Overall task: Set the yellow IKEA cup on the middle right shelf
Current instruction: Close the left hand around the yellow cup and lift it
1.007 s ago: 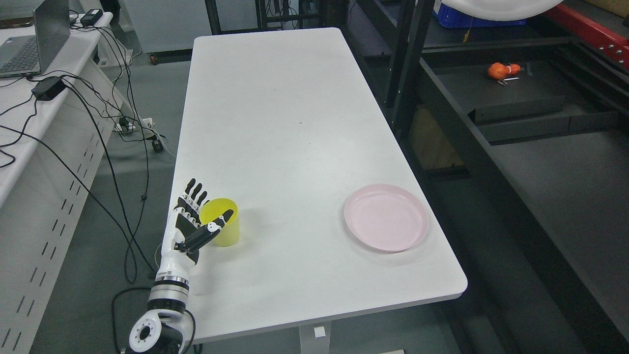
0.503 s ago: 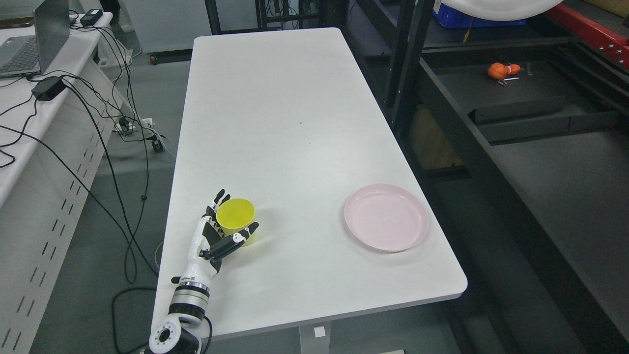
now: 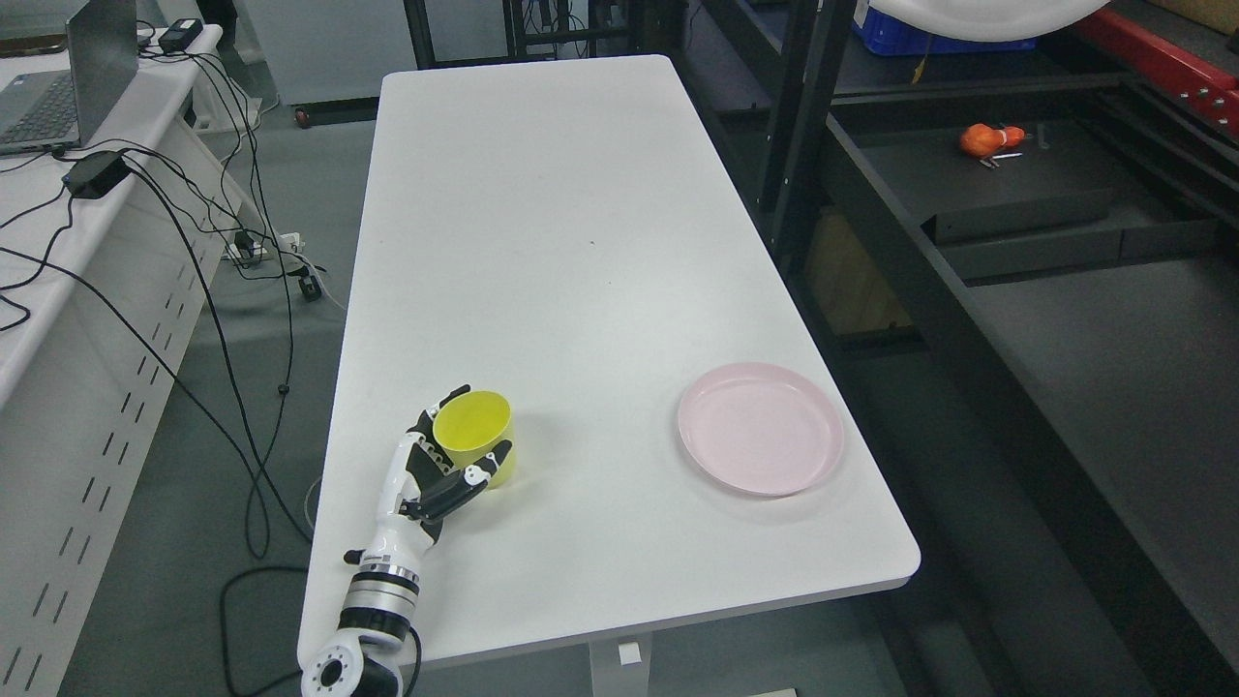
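The yellow cup (image 3: 474,418) stands upright near the front left of the white table (image 3: 542,242). My left hand (image 3: 474,428) comes in from the lower left and wraps the cup: the fingers (image 3: 447,399) curl round its far left side and the thumb lies across its near side. The cup's base looks to be on or just above the tabletop. The black shelf rack (image 3: 1113,339) stands to the right of the table. My right arm is out of view.
A pink plate (image 3: 760,428) lies on the table's front right. An orange object (image 3: 989,138) sits on a farther shelf level. A black upright post (image 3: 794,136) stands between table and rack. A desk with a laptop (image 3: 58,87) and hanging cables is at left.
My left hand has moved right and onto the table, closing round the cup. The cup has shifted a little to the right with it.
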